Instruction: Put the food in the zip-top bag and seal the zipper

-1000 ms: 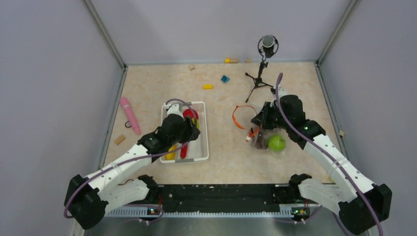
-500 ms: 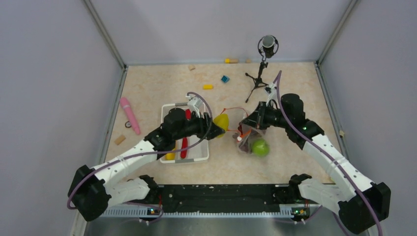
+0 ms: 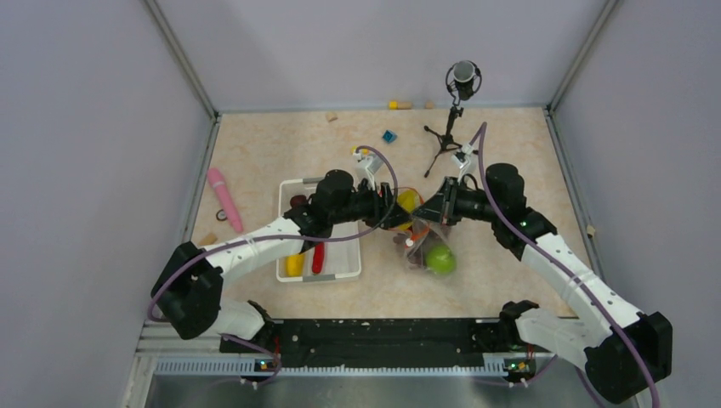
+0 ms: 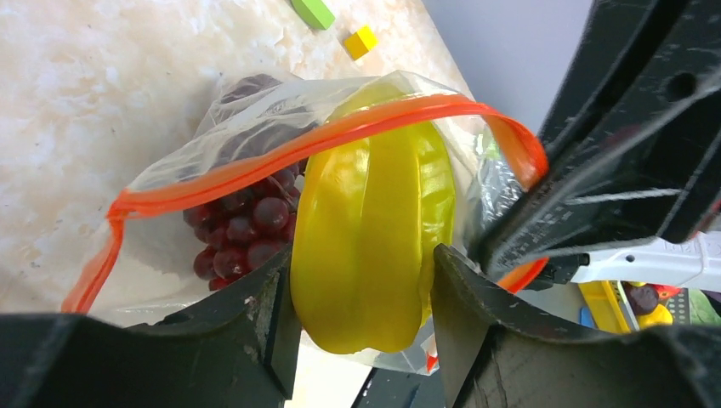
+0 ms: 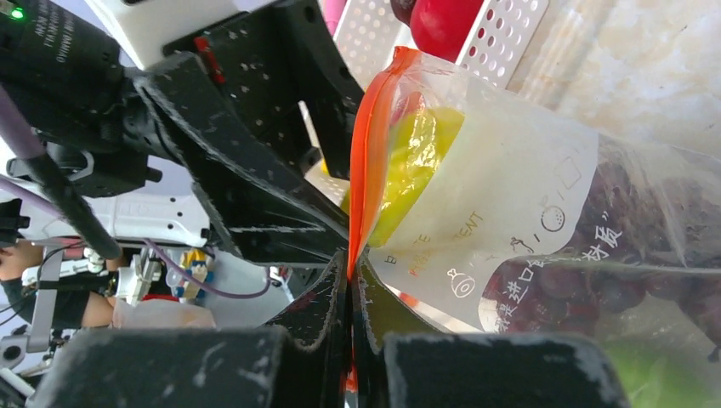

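My left gripper (image 3: pixel 396 204) (image 4: pixel 361 272) is shut on a yellow ribbed fruit (image 3: pixel 409 201) (image 4: pixel 374 238) and holds it in the open mouth of the clear zip-top bag (image 3: pixel 418 245) (image 4: pixel 212 144). The orange-red zipper (image 4: pixel 340 132) (image 5: pixel 374 144) loops around the fruit's tip. My right gripper (image 3: pixel 429 212) (image 5: pixel 350 276) is shut on the zipper edge and holds the bag's mouth up. Dark purple grapes (image 4: pixel 246 229) and a green fruit (image 3: pixel 440 259) lie inside the bag. The white label (image 5: pixel 510 195) faces the right wrist camera.
The white basket (image 3: pixel 354 248) to the left holds a red chili (image 3: pixel 319 257), a yellow piece (image 3: pixel 294 265) and a maroon fruit (image 3: pixel 298 202). A pink stick (image 3: pixel 224 198) lies far left. A microphone tripod (image 3: pixel 448 136) and a blue block (image 3: pixel 389 136) stand behind.
My left arm lifted the yellow fruit out of the basket and carried it right to the bag's mouth. My right gripper shifted the bag left and tilted its mouth toward it.
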`<state>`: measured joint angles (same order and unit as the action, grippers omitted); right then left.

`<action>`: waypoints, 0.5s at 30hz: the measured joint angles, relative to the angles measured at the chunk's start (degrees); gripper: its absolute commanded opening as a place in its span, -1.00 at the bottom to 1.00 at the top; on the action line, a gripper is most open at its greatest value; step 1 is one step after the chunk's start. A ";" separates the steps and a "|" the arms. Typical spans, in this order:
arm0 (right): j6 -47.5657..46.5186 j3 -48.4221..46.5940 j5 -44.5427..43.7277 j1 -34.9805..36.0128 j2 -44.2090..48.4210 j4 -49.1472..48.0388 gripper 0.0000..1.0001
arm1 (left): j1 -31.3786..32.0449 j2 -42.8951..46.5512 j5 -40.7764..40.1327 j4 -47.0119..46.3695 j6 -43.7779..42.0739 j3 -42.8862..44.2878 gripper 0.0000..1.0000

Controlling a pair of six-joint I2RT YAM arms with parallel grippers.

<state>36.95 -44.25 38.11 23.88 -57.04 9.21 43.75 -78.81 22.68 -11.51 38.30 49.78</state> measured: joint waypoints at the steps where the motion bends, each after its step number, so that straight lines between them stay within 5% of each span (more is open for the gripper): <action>1: 0.20 0.02 0.15 0.00 0.00 -0.28 -1.00 | 0.28 -0.79 0.02 -0.02 0.15 0.46 -0.46; 4: 0.79 0.44 0.66 0.00 0.02 -2.03 -1.00 | 0.92 -2.51 -0.24 0.39 0.35 1.38 -0.24; 10: 2.25 1.53 0.66 0.00 0.74 -4.20 -1.00 | 1.68 -4.00 -1.68 4.85 -0.20 3.78 0.93; 15: 2.58 1.55 -0.46 -0.02 1.73 -5.09 -1.00 | 2.21 -4.20 -3.91 9.46 -1.01 5.11 0.95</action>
<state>39.53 -42.70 37.65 23.86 -55.31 4.12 45.95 -83.00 18.76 -2.04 37.30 54.89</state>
